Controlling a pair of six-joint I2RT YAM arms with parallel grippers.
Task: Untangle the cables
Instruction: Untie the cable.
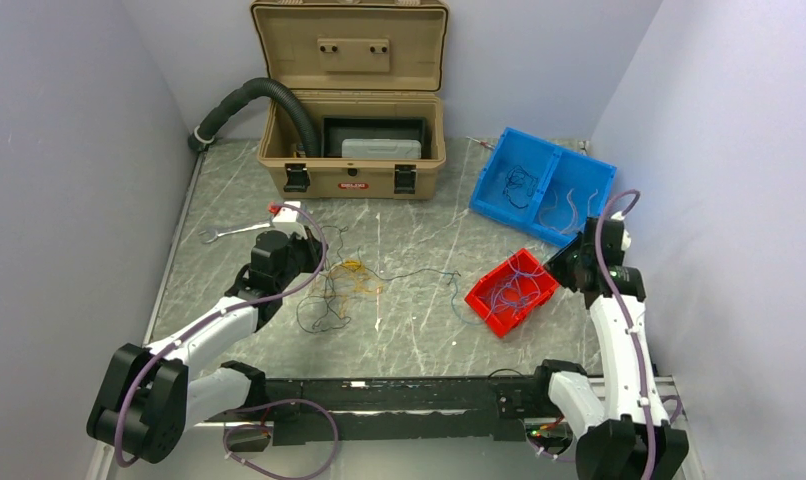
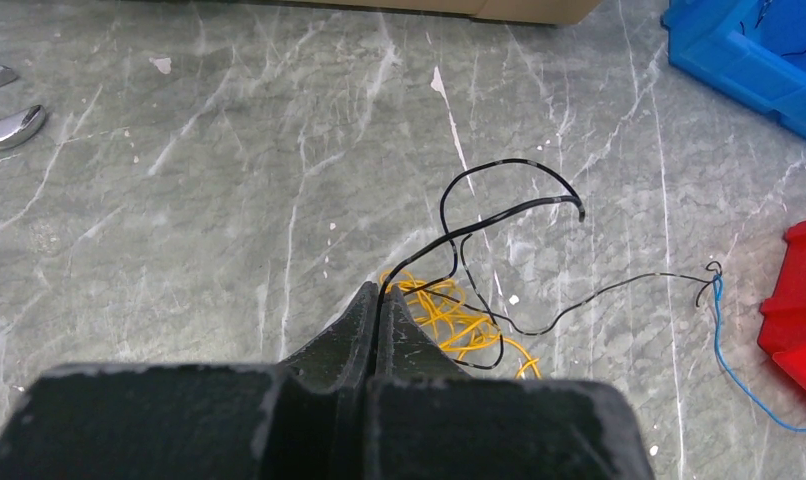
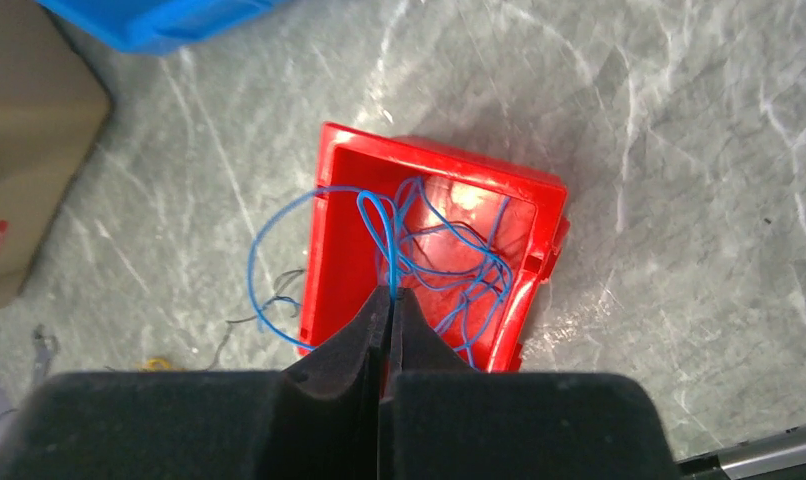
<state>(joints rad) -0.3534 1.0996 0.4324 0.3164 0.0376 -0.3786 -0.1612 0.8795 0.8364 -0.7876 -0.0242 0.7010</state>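
The left gripper (image 2: 377, 300) pinches a black wire (image 2: 509, 168) beside a yellow tangle (image 2: 449, 318) on the table (image 2: 179, 200). The right gripper (image 3: 389, 300) is clamped on a blue wire (image 3: 377, 215) looping over the red bin (image 3: 439, 158). Farther back stands a blue bin (image 1: 489, 205).

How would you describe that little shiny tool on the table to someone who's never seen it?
Find the open tan plastic toolbox at the far side of the grey marbled table. In front of its left corner lies a small silver open-ended wrench. It is the only bare metal tool; its neighbours are thin coloured wires.
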